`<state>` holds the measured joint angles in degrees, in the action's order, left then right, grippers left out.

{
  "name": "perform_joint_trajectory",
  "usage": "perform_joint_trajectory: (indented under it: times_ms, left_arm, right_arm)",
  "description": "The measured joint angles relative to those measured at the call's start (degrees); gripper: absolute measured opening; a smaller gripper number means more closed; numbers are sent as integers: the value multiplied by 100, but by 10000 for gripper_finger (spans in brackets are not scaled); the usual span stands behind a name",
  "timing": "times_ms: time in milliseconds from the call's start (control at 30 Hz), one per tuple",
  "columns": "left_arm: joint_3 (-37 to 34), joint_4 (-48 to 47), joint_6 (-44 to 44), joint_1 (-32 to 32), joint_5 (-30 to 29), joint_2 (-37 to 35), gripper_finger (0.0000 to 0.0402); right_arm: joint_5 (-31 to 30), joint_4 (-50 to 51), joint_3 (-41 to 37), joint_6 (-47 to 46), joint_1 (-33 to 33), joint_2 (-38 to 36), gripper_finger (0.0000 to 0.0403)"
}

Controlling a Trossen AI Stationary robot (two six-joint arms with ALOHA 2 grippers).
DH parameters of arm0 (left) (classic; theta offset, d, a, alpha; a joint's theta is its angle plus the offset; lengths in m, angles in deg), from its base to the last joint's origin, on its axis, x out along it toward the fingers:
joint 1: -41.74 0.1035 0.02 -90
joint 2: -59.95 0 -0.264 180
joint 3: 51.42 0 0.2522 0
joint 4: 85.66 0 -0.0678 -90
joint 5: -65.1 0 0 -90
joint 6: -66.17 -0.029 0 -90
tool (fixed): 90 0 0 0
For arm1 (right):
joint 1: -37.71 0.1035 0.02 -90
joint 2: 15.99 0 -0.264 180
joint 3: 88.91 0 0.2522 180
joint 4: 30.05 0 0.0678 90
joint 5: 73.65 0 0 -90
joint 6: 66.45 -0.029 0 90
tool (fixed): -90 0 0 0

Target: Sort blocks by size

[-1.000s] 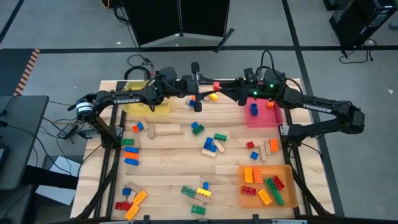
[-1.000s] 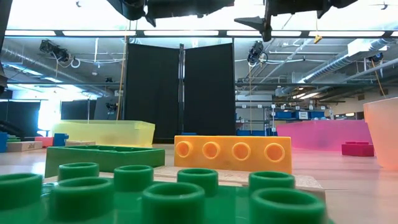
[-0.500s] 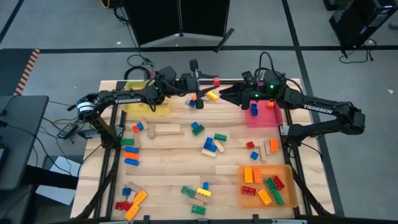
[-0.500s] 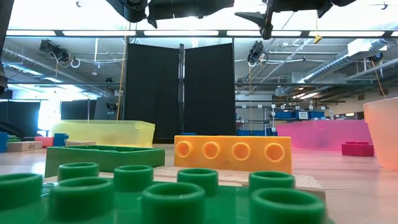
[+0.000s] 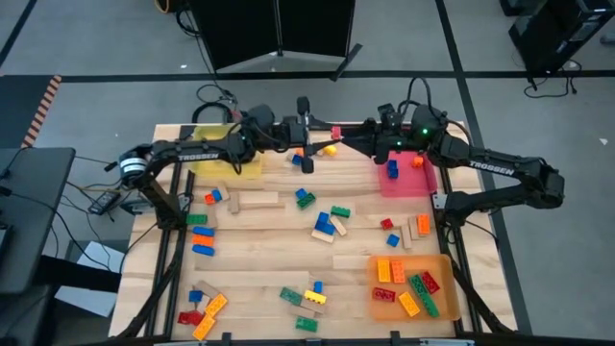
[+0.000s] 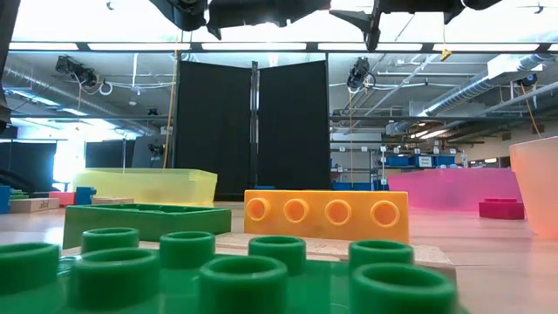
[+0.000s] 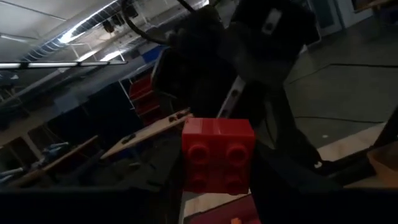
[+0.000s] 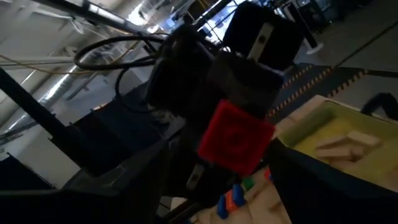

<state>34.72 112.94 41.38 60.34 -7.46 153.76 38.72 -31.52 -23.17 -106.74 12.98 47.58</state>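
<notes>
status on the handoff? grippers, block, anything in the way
Left gripper shut on red brick, mid-air. Right gripper meeting it, fingers around brick. No obstruction visible.

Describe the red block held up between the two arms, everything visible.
The red block is a small square studded plastic brick, glossy, with four round studs in a two-by-two grid on the face toward the left wrist camera. It is off the table, in the air above the far middle edge. The left hand grips it by its sides. The right hand has its dark fingers either side of it; whether they touch it cannot be told. No other block touches it.
</notes>
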Motion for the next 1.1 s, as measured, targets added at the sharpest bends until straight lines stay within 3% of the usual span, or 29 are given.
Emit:
perform_joint_trajectory:
  times_ms: [700,1100]
  left_arm:
    - [152,136,-42,-184,-232,322,152]
    - [161,54,-72,-184,-248,372,152]
  right_arm:
    - [24,249,0,44,-96,4,270]
    - [30,503,-2,155,-98,9,210]
